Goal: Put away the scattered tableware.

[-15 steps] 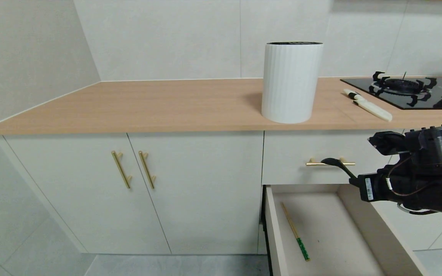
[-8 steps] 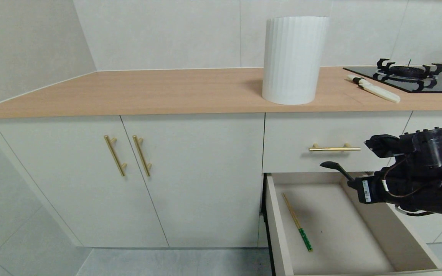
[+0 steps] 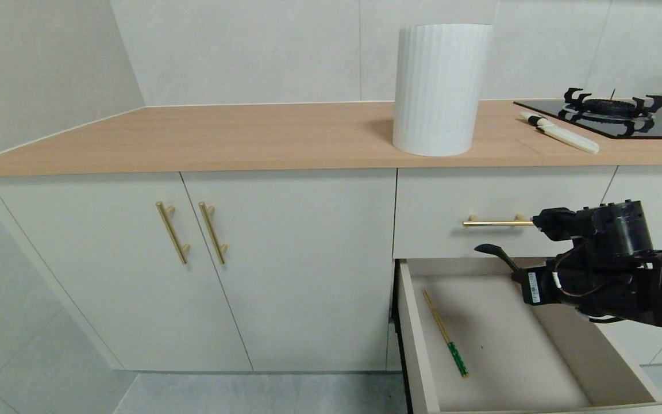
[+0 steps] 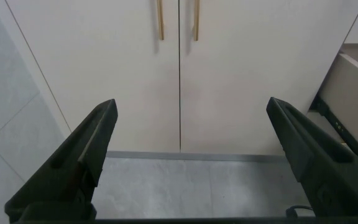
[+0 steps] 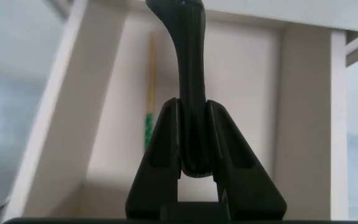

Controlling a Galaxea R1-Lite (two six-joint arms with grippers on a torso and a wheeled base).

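Your right claw (image 3: 525, 280), clenched on spoon (image 3: 495, 254), edges further in over open drawer (image 3: 415, 345). Spoon pokes ahead of claw, chopsticks (image 3: 445, 336) below it, off to side. Release looks close; lower first.

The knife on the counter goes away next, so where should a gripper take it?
Probably from straight above, closing across the knife near the middle of its long pale section. It lies flat on the countertop, slim and angled, so only its narrow width offers a pinch; the stove sits close behind.
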